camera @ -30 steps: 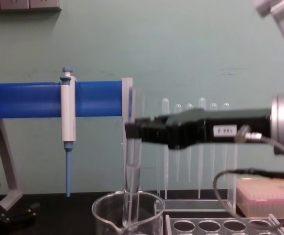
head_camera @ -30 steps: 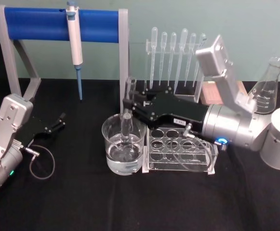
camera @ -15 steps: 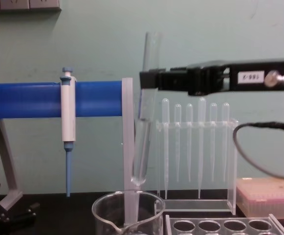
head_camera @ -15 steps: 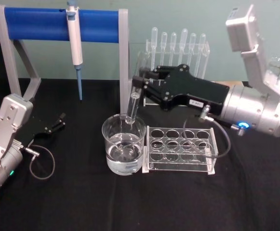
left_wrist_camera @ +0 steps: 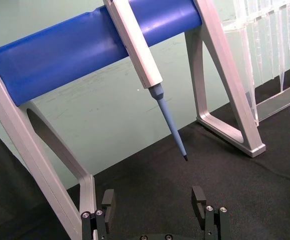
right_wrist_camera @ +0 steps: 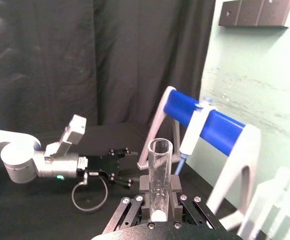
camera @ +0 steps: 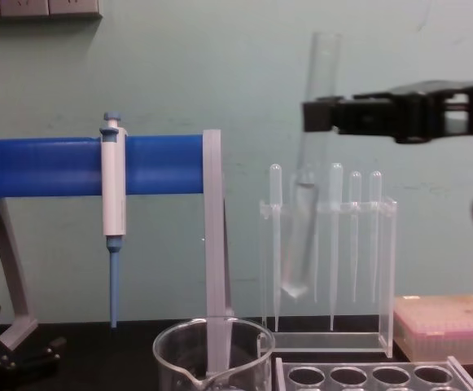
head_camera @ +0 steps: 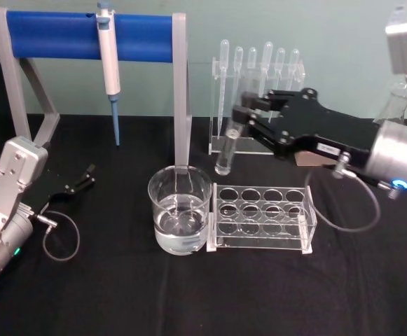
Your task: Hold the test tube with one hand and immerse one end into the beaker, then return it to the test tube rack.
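My right gripper is shut on the test tube, a long clear glass tube held near its upper part. It hangs slightly tilted in the air, right of the beaker and above the left end of the tube rack. In the chest view the test tube hangs to the right of the beaker, its bottom a little above rim height, gripped by the right gripper. The right wrist view looks down on the tube's open top between the fingers of the right gripper. My left gripper rests open at the table's left.
A blue-barred stand holding a white-and-blue pipettor stands behind the beaker. A clear rack of plastic pipettes is at the back, and a conical flask sits far right. The beaker holds clear liquid.
My right gripper has lifted the test tube out of the beaker and carried it up and to the right, over the rack. The left arm has not moved.
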Controlling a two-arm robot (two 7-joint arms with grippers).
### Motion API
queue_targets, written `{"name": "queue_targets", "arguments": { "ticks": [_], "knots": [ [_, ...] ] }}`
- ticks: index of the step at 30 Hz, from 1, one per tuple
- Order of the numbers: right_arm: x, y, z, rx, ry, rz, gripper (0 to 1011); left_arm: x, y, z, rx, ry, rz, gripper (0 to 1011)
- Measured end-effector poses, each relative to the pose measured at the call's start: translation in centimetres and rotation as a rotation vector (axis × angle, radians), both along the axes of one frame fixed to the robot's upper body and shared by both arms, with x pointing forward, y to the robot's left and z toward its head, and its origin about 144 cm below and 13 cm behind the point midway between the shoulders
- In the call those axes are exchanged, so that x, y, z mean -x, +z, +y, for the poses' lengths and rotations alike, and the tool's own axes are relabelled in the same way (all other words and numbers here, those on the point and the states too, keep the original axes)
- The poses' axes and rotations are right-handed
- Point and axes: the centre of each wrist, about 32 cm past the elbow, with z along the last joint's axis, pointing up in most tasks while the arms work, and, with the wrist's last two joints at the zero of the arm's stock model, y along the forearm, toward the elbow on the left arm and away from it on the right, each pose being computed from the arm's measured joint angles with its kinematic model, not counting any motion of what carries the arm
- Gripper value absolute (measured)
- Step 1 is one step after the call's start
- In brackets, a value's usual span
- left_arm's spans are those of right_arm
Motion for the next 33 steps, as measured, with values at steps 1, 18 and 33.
{"name": "queue_targets", "arguments": {
  "ticks": [1,18,33],
  "knots": [
    [0.2,-0.2,-0.5,0.003,-0.008,0.002,241,0.0,0.0,0.0,0.0,0.0,0.0,1000],
    [0.8,-3.2,-3.8,0.031,-0.074,0.057,241,0.0,0.0,0.0,0.0,0.0,0.0,1000],
    [1.1,-4.9,-3.3,0.051,-0.067,0.094,241,0.0,0.0,0.0,0.0,0.0,0.0,1000]
  ]
}}
